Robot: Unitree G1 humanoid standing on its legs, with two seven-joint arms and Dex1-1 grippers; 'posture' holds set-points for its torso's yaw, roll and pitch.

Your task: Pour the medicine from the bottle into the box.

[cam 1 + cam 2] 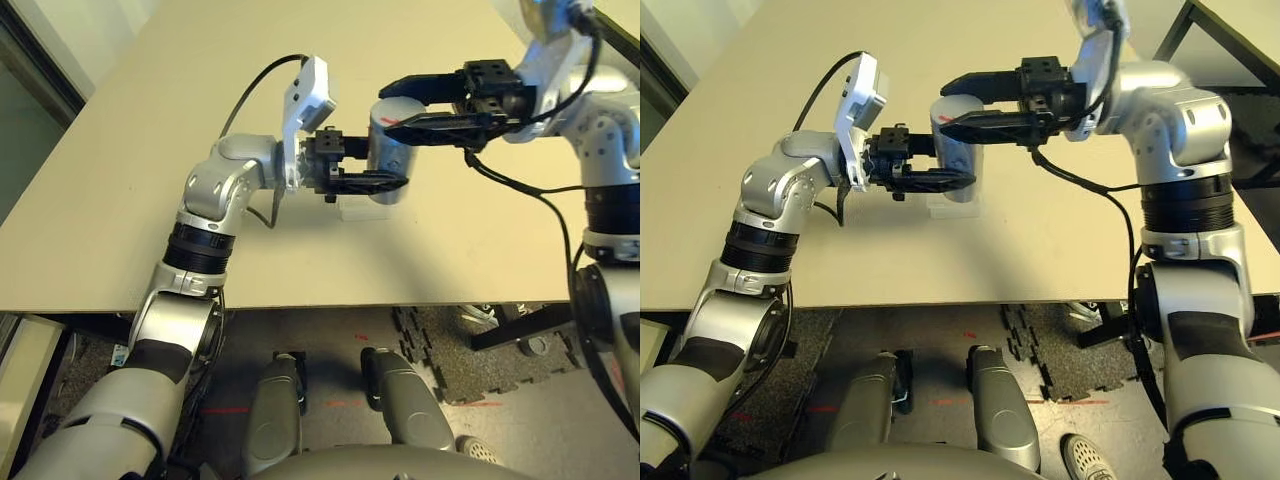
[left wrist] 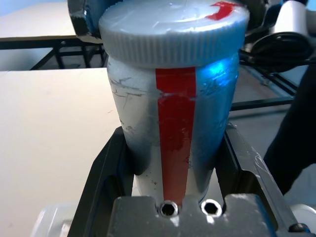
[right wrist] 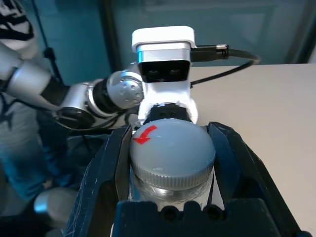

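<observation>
Silvery bottle (image 2: 143, 103), vertical red stripe (image 2: 176, 123), red-marked cap (image 3: 173, 153).

Both silver arms reaching inward over the table, left jaws (image 1: 376, 165) closed in a grip, right jaws (image 1: 392, 110) opposite (slightly higher).

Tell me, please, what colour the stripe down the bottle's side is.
The stripe is red; it shows best in the left wrist view.

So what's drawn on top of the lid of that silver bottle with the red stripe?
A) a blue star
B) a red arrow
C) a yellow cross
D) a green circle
B: a curved red arrow shows on the pale grey, ridged-edge lid of the silver bottle.
</observation>
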